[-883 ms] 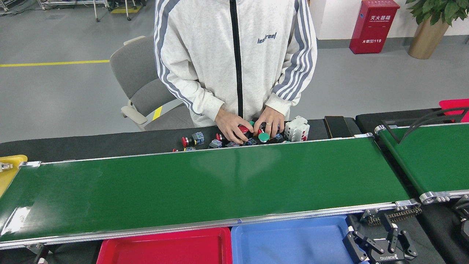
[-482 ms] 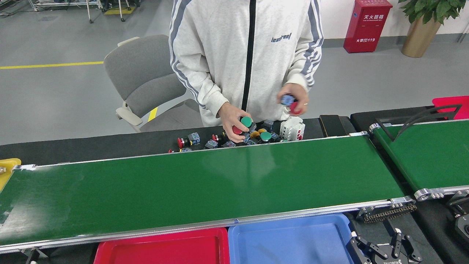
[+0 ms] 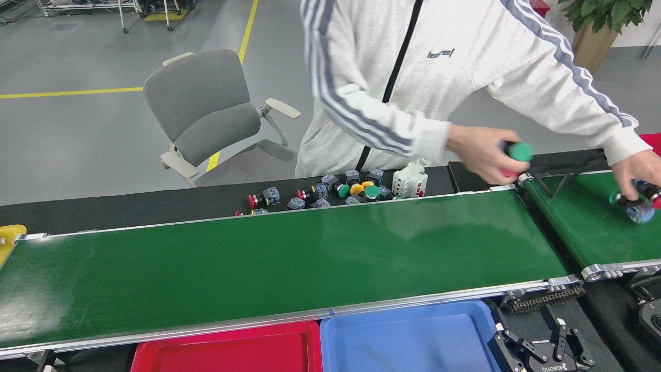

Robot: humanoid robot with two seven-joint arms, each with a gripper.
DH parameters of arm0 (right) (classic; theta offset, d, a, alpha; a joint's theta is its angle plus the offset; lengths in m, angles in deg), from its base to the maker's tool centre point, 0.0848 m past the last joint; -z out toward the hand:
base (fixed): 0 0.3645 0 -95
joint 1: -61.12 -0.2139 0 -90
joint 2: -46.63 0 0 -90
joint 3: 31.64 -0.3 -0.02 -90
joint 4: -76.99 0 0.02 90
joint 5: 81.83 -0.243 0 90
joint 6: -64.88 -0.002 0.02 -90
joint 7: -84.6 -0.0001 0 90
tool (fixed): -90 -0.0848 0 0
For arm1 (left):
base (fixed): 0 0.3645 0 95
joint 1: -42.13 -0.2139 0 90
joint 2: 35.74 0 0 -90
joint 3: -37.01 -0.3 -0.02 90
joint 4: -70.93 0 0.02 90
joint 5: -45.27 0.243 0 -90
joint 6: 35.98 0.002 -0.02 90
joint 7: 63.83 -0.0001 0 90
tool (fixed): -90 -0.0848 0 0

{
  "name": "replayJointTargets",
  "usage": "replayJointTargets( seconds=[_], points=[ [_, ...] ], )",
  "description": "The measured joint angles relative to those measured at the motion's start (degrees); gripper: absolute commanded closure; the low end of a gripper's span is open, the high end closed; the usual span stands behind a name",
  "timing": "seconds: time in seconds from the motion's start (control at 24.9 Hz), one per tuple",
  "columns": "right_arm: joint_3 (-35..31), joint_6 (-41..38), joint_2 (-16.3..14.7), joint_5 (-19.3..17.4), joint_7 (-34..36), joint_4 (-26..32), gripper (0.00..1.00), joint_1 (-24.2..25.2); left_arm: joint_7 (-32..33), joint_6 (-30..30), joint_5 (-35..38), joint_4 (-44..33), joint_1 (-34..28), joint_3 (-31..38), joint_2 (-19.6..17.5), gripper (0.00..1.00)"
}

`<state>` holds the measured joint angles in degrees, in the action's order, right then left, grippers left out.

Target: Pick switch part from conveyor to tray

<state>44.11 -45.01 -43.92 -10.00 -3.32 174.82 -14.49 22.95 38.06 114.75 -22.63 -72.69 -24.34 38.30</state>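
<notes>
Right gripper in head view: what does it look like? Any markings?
The right gripper is black, built of linked bars with bolted joints, two fingers pointing up. White lettering on its base reads ROBOTIQ, upside down in this view. No cables visible on it.

Bare conveyor (image 3: pixel 279 263), person's hands (image 3: pixel 483 155) holding switch parts (image 3: pixel 518 151), right gripper (image 3: pixel 539 351) seemingly open

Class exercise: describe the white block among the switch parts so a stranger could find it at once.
Start at the long green conveyor and look just past its far rail, at the cluster of small switch parts. The white block stands at the cluster's right end, taller than the coloured round buttons.
</notes>
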Motion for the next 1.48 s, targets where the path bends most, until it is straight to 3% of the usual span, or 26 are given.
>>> replayJointTargets(
  seconds=[0.36, 0.72, 1.48],
  points=[
    [0.0, 0.6, -2.3, 0.4, -1.4, 0.0, 0.01, -0.3, 0.0, -0.4, 0.0, 0.2, 0.6, -0.1, 0.0, 0.00],
    [0.1, 2.8, -2.5, 1.9, -4.8, -0.3, 0.01, -4.2, 0.0, -0.6, 0.3, 0.1, 0.7, -0.2, -0.1, 0.00],
    [0.5, 3.0, -2.5, 2.0, -8.5, -1.5, 0.00, -4.7, 0.0, -0.7, 0.4, 0.5, 0.2, -0.2, -0.1, 0.00]
  ],
)
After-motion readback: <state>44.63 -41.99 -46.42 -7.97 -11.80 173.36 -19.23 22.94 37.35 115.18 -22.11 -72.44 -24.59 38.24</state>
